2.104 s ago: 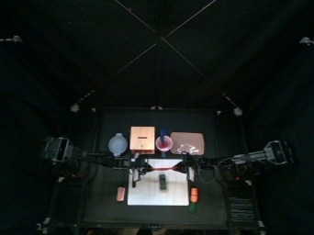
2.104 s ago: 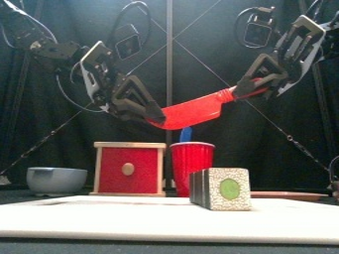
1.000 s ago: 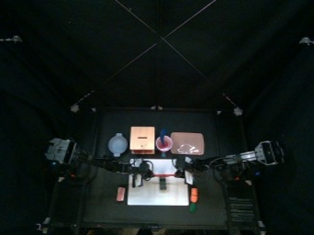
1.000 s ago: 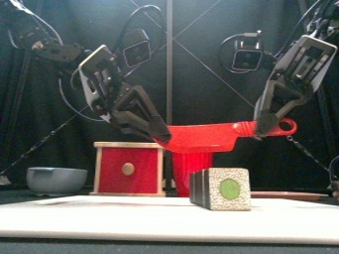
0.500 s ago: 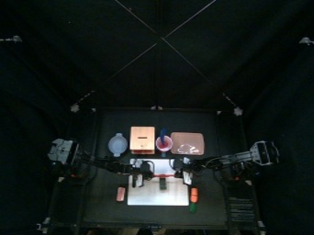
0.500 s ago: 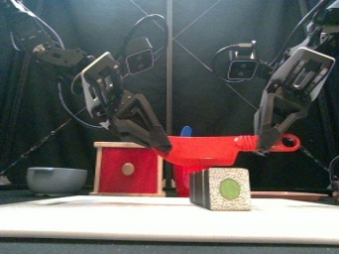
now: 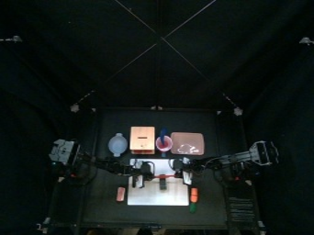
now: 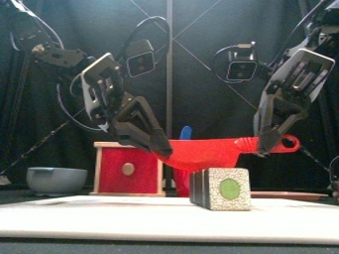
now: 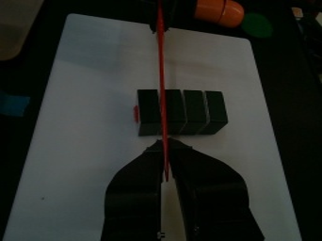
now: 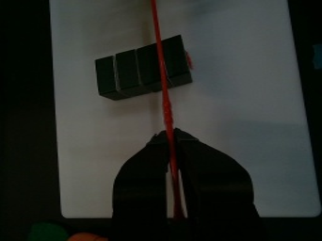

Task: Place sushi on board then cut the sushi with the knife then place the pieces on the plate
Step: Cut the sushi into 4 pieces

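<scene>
Sushi roll (image 8: 221, 189), probably light, rigid, separable blocks; red knife (image 8: 212, 151) above, clamped by left claw (image 8: 162, 147) at 9 o'clock, right claw (image 8: 271, 147) at 3.

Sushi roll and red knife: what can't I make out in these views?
- Front view: the sushi roll shows one end face and its left side only; its right side is hidden.
- Both wrist views: the red knife is edge-on, a thin line, so its height above the roll cannot be judged.
- Top view: the knife's height above the roll cannot be judged.
</scene>
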Robot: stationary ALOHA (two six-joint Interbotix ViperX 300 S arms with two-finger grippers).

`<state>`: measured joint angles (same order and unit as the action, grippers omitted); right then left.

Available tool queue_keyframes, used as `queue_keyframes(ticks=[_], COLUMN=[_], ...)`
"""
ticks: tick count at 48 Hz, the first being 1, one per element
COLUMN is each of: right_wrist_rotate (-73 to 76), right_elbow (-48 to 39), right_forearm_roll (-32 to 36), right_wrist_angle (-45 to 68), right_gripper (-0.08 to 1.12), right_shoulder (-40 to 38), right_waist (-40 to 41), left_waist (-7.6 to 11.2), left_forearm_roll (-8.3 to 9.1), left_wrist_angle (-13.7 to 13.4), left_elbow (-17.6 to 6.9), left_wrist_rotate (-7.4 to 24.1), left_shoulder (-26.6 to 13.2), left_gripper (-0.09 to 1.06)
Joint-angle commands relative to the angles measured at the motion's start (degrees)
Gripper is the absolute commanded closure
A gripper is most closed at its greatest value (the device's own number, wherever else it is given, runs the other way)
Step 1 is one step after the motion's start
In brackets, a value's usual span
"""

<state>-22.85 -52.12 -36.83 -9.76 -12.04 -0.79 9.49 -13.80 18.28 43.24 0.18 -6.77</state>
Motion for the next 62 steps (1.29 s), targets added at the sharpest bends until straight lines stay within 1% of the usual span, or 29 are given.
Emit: queue_keyframes(ticks=[1, 14, 23, 39, 50, 55, 62], right_wrist_rotate=[0.1, 0.1, 0.1, 0.1, 0.1, 0.1, 0.0], right_elbow=[1.4, 1.3, 1.3, 1.3, 1.5, 1.5, 1.5], right_forearm_roll=[0.1, 0.4, 0.4, 0.4, 0.4, 0.4, 0.8], right_wrist_angle=[0.2, 0.1, -0.3, -0.4, -0.4, -0.4, -0.4], right_gripper=[0.79, 0.79, 0.79, 0.79, 0.79, 0.79, 0.79], right_shoulder=[-0.7, -0.6, -0.7, 0.7, 1.8, 2.5, 3.8], right_waist=[0.8, 1.3, 1.3, 1.3, 1.3, 1.3, 1.7], left_waist=[0.35, 0.53, 0.79, 0.97, 0.97, 0.53, 0.44], left_forearm_roll=[-0.26, -0.26, -1.05, -1.32, -1.32, -1.41, -1.32], left_wrist_angle=[0.3, 0.1, 0.1, 0.0, 0.0, 0.0, 0.0], left_elbow=[-1.6, -1.6, -1.7, -1.6, -1.8, -1.8, -1.8], left_wrist_rotate=[-0.1, -0.1, -0.1, -0.1, 0.0, 0.1, 0.2], left_shoulder=[0.6, 0.1, 0.1, -0.2, -1.4, -2.4, -3.2], left_gripper=[0.48, 0.49, 0.48, 0.48, 0.48, 0.48, 0.48])
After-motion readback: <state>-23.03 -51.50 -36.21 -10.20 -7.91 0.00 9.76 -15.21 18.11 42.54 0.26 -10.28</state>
